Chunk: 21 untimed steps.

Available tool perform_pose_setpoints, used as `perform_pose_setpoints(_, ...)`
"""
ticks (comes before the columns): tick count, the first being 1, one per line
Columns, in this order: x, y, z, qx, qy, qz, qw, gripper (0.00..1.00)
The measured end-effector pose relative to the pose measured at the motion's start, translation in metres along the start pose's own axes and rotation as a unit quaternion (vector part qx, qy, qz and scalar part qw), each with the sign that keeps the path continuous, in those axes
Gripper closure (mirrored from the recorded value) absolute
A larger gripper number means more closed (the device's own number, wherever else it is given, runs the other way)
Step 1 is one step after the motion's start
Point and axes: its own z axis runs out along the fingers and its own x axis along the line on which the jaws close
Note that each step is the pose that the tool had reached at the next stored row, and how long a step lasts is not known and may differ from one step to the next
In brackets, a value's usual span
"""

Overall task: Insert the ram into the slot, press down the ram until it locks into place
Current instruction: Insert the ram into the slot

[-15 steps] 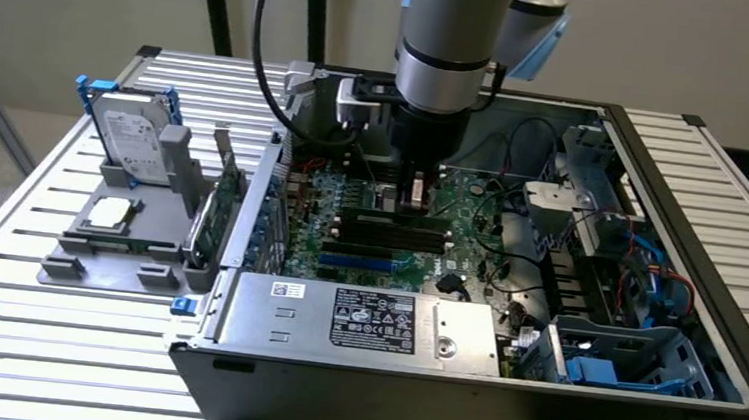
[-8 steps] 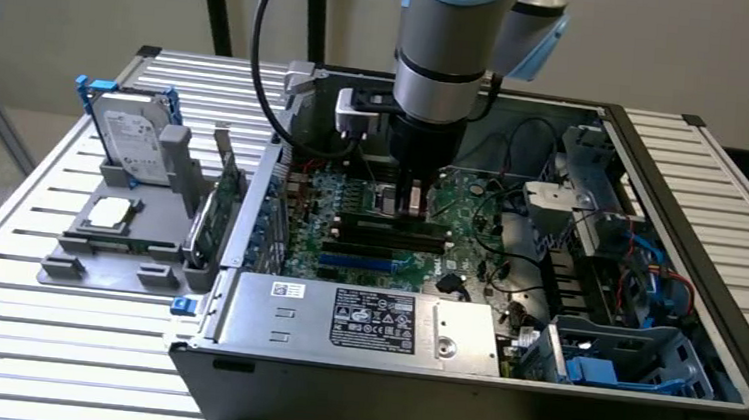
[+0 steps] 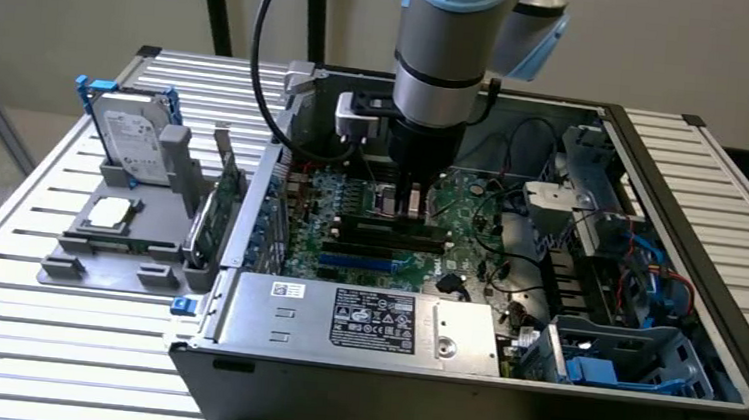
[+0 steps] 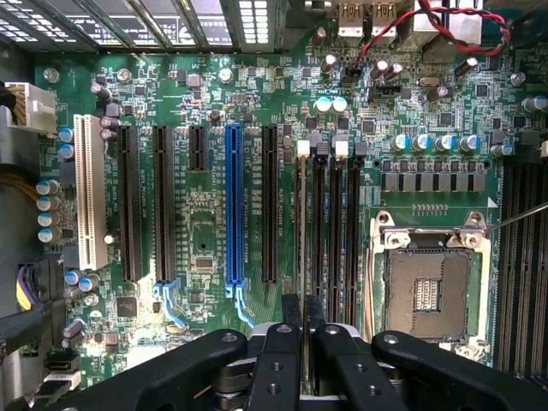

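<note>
A: While the gripper (image 4: 304,310) is pinching the ram (image 4: 304,257) edge-on between its fingers, is the job nearing its end?

B: Hardly. It is lining up along the slot (image 4: 300,184) (white-clipped end), and seating and locking are both looking undone.

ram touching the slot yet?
Cannot tell. Wrist view looks straight down on the ram over the slot, hiding any gap; in the exterior view the gripper blocks the spot.

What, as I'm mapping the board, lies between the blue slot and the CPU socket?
Wrist view: one long black card slot, then four parallel black memory slots.
</note>
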Motion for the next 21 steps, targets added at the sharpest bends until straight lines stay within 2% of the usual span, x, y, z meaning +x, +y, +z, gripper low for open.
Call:
perform_pose_setpoints(4,-0.0013,-0.0005,0.0024,0.0001,0.0004,0.0,1.0,0.87)
perform_pose_setpoints(14,-0.0027,-0.0006,0.0068,0.0002,0.0056,0.001,1.0,0.87)
perform_pose_setpoints(21,-0.0042,-0.0006,0.0076,0.0002,0.0059,0.001,1.0,0.87)
